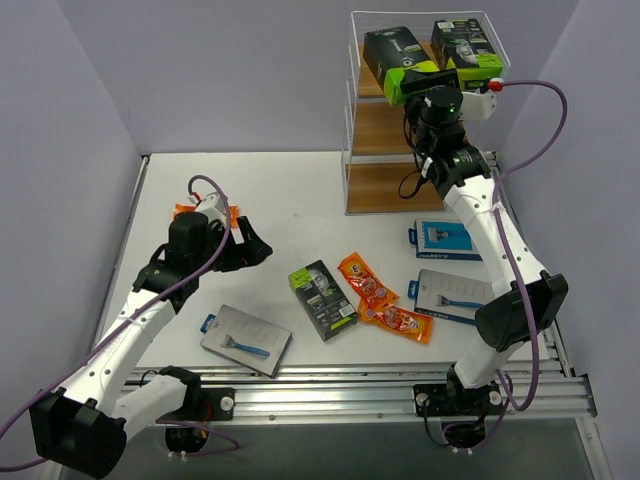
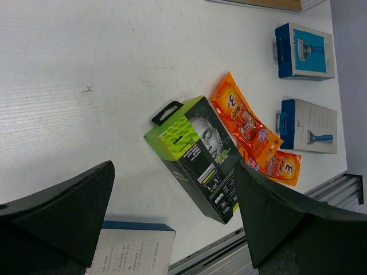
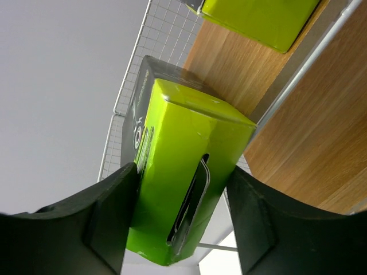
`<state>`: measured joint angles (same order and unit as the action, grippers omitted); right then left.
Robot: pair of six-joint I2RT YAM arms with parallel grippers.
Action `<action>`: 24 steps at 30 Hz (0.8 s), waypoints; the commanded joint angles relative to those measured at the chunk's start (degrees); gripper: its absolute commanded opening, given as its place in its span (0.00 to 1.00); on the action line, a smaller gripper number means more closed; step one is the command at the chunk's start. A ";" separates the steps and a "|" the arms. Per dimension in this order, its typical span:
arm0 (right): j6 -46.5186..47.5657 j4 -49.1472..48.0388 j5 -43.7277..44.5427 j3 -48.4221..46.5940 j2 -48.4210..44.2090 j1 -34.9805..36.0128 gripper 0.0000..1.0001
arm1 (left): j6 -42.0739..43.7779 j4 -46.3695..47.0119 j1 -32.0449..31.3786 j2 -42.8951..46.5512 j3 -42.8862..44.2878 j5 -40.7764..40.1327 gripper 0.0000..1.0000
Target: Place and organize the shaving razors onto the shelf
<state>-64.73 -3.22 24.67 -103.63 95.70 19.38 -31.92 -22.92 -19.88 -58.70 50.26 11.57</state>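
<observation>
Lime green fills the right wrist view: a black-and-lime razor box (image 3: 189,143) sits right between the right gripper's (image 3: 182,175) fingers, one finger hard up against each long side. Honestly can't tell if it's pinching the box or just bracketing it.

The box lies on the top board of the shelf (image 1: 372,125). Its green end pokes out past the shelf's front edge, toward the gripper. A second black-and-lime box (image 1: 465,45) sits beside it on the same board, with a strip of bare wood showing between them. White wire mesh closes in the sides of that tier.

The rest is on the table in front of the shelf. Two blue razor cards (image 1: 445,238) (image 1: 455,298) lie closest to it, and two orange packets (image 1: 365,280) (image 1: 400,322) are a bit further out. Next to those is another black-and-lime box (image 2: 198,157) lying flat, with a third card (image 1: 245,340) beyond it. White tabletop shows between the shelf and these packs.

The left gripper (image 2: 172,169) hangs over the table, well off to the shelf's left. Its jaws are spread wide with nothing between them, and the flat box lies off to the right.
</observation>
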 commanded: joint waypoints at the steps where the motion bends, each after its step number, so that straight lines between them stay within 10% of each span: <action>1: -0.04 0.85 -3.83 -1.48 -0.69 -0.57 0.52 | 0.19 2.26 0.54 0.07 0.63 1.17 0.94; 16: -8.29 -0.82 -1.03 1.59 -3.41 -0.92 0.00 | 0.02 2.18 0.63 -0.19 0.54 1.52 0.94; 24: -13.67 -1.52 2.92 2.82 -4.21 -0.66 0.00 | -0.07 2.26 0.63 -0.45 0.54 1.70 0.94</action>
<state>-75.48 -3.62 23.94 -101.08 94.21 18.41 -32.25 -22.92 -19.66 -59.05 50.26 12.34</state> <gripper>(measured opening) 0.510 0.941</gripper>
